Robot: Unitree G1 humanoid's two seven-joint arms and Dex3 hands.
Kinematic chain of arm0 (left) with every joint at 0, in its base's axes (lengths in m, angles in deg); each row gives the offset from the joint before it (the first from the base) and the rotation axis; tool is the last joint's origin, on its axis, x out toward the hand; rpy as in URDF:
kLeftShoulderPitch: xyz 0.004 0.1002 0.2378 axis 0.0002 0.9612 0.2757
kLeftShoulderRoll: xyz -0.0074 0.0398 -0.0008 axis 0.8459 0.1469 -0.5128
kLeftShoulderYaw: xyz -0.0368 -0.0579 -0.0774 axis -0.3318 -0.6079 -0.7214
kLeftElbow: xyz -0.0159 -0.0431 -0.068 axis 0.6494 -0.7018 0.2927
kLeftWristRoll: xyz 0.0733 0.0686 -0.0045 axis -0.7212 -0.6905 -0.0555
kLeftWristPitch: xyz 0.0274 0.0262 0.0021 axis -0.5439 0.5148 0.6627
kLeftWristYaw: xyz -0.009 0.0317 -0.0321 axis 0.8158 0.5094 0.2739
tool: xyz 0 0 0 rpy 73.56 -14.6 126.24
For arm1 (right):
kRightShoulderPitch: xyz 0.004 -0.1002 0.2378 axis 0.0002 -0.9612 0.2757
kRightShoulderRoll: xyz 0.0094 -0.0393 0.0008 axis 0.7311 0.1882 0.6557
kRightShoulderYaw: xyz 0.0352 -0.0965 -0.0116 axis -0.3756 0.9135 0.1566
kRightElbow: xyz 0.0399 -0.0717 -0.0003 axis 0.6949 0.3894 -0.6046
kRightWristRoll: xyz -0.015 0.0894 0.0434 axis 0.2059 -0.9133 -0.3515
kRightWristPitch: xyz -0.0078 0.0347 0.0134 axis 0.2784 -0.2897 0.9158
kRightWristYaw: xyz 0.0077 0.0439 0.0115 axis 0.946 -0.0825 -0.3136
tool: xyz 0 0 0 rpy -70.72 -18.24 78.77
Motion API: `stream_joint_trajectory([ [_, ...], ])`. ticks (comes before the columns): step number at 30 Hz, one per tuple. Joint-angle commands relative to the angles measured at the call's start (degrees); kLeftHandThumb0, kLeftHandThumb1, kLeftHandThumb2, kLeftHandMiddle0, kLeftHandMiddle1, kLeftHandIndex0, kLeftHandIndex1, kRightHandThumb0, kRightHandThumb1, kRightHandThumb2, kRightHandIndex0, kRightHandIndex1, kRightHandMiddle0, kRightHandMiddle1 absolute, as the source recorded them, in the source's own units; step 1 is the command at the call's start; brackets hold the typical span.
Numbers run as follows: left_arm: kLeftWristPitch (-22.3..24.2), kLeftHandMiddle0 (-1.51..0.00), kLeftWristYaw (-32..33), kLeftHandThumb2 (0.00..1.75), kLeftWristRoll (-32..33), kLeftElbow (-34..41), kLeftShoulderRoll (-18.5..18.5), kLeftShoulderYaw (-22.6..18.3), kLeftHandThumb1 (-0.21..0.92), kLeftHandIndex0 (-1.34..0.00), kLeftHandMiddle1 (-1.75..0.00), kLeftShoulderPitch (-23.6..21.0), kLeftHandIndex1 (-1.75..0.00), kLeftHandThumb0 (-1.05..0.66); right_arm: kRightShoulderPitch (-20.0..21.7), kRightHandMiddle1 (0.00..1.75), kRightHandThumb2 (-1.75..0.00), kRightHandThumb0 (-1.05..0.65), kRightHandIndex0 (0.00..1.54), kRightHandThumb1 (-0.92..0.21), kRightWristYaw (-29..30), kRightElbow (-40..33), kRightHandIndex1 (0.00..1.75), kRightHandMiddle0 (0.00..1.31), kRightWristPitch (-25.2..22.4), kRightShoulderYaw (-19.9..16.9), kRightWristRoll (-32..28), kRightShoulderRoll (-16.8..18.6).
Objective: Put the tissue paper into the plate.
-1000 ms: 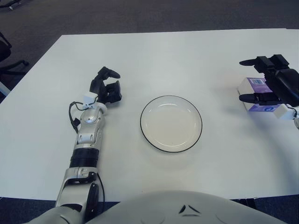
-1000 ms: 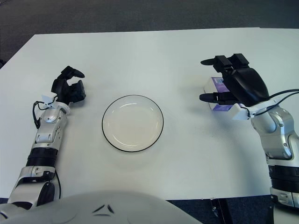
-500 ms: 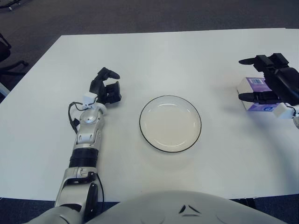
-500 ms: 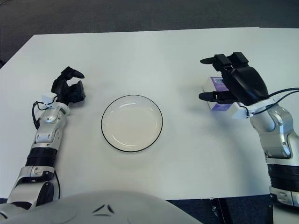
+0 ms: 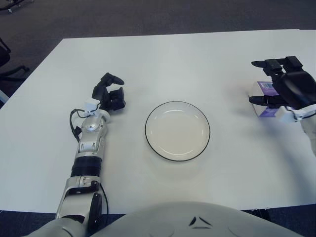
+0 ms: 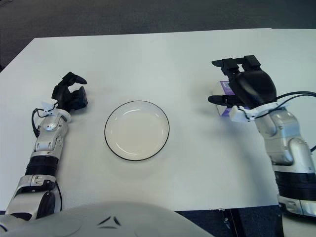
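White table (image 6: 148, 54); right hand (image 6: 245, 86) hovers above tissue pack (image 6: 224, 89), fingers apart; plate (image 6: 137, 130) apart.

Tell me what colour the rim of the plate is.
Black: a thin dark line around the white plate, clearest in the right eye view.

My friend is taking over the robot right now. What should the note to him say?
Right hand: over the tissue pack at the table's right side, fingers spread above it; a firm grip is not evident.
Left hand: idle, left of the plate, holding nothing.
Plate: mid-table with nothing in it.
Done: right hand has reached the pack.
Left: close on it, lift, carry it left, set it in the plate.
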Motion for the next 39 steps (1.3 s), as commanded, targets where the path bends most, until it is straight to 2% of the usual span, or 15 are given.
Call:
stream_joint_trajectory([
  [1, -1.0, -1.28, -0.8, 1.2, 0.9, -7.3, -3.6, 0.1, 0.41, -0.54, -1.75, 7.6, -1.75, -0.45, 2.0, 0.07, -0.87, -1.05, 0.0, -0.92, 1.5, 0.0, 0.02, 0.0, -1.8, 1.7, 2.9, 0.3],
  [8, -2.0, -1.28, -2.0, 1.17, 1.8, -8.9, -3.4, -0.4, 0.44, -0.52, -1.75, 6.8, -1.75, -0.44, 3.4, 0.05, -0.88, -1.05, 0.0, -0.92, 2.4, 0.6, 0.0, 0.0, -3.0, 3.3, 4.6, -0.4],
  [10, -2.2, -1.28, -2.3, 1.17, 2.2, -9.4, -3.4, -0.7, 0.44, -0.52, -1.75, 6.6, -1.75, -0.44, 4.2, 0.05, -0.88, -1.05, 0.0, -0.92, 1.9, 0.0, 0.0, 0.0, -3.7, 4.2, 5.0, 0.4],
  [19, -3.0, -1.29, -2.8, 1.18, 2.9, -10.7, -3.3, -1.2, 0.43, -0.53, -1.75, 6.1, -1.75, -0.45, 5.0, 0.07, -0.86, -1.05, 0.0, -0.92, 1.0, -0.3, 0.0, 0.0, -4.9, 5.1, 3.6, 0.6],
  [39, -4.6, -1.3, -2.7, 1.2, 3.4, -13.1, -3.5, -1.9, 0.41, -0.54, -1.75, 5.3, -1.75, -0.45, 3.1, 0.17, -0.79, -1.05, 0.0, -0.92, -0.8, -1.2, 0.0, 0.0, -10.4, 3.3, 4.7, -1.6],
])
